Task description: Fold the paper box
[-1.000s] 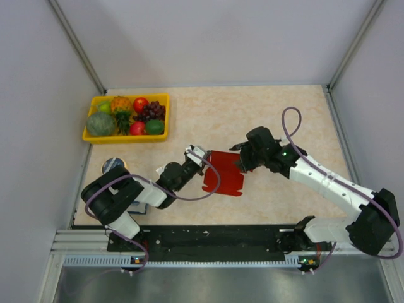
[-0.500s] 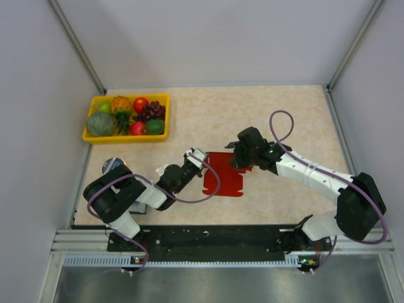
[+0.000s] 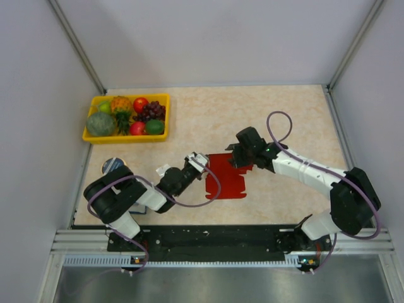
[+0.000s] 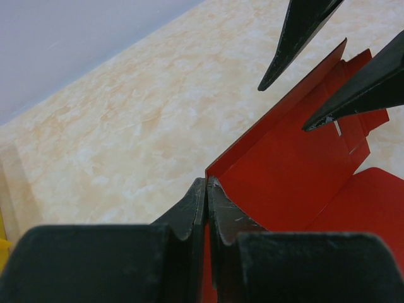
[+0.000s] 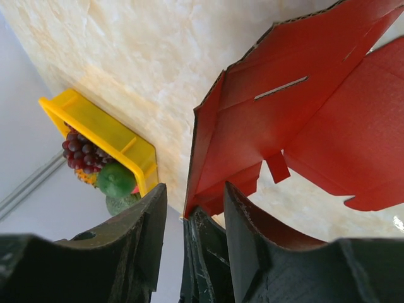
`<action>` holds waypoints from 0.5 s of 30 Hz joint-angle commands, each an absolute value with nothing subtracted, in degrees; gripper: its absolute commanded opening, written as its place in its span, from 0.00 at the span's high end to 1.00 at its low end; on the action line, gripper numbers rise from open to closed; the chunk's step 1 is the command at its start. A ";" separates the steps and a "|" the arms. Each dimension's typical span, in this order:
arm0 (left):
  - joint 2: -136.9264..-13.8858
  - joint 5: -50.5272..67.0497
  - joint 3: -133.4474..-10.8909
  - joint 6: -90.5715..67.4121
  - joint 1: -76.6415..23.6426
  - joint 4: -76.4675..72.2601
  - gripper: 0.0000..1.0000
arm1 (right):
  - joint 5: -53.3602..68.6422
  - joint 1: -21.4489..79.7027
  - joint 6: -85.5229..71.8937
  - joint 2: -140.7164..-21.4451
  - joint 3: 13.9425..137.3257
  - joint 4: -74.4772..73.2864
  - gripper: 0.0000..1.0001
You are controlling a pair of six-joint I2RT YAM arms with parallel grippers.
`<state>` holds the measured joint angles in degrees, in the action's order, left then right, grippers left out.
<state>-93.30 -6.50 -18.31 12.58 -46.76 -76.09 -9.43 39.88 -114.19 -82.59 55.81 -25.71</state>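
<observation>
Beige marbled table [image 3: 284, 113] between grey walls, seen from overhead. Dead centre, red paper box [image 3: 226, 182], mostly flat, caught between both arms. Left gripper [image 3: 201, 159] at its left edge, right gripper [image 3: 238, 156] at its far edge. Off to the far left, yellow tray [image 3: 126, 138] of fruit, well apart from the action.

Over to the left wrist: fingers [image 4: 189, 211] pressed together, clamped on the corner of a raised red flap. Beyond, two black fingertips [image 4: 293, 38] of the right gripper, spread, one either side of that upright flap.

Now the right wrist: fingers [image 5: 142, 227] apart, straddling the flap's corner. Cannot tell whether the pads touch the cardboard. Narrow slot cut in the panel, small tab hanging below. Behind on the left, yellow tray again, with grapes [image 5: 79, 154] and a green fruit [image 5: 115, 180].
</observation>
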 commanded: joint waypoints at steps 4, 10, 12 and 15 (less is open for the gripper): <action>-93.52 -7.38 -17.05 15.55 -47.81 -93.08 0.93 | -9.23 38.94 -127.18 -83.67 55.81 -24.79 0.60; -92.99 -8.35 -16.35 17.84 -48.43 -94.66 0.94 | -9.14 38.50 -126.56 -84.11 55.63 -24.87 0.61; -92.64 -8.35 -16.35 18.54 -48.60 -94.57 0.94 | -8.97 38.41 -126.39 -84.55 55.63 -24.87 0.62; -92.46 -8.26 -16.26 19.42 -49.04 -94.75 0.94 | -9.05 38.23 -125.60 -85.08 55.81 -24.87 0.67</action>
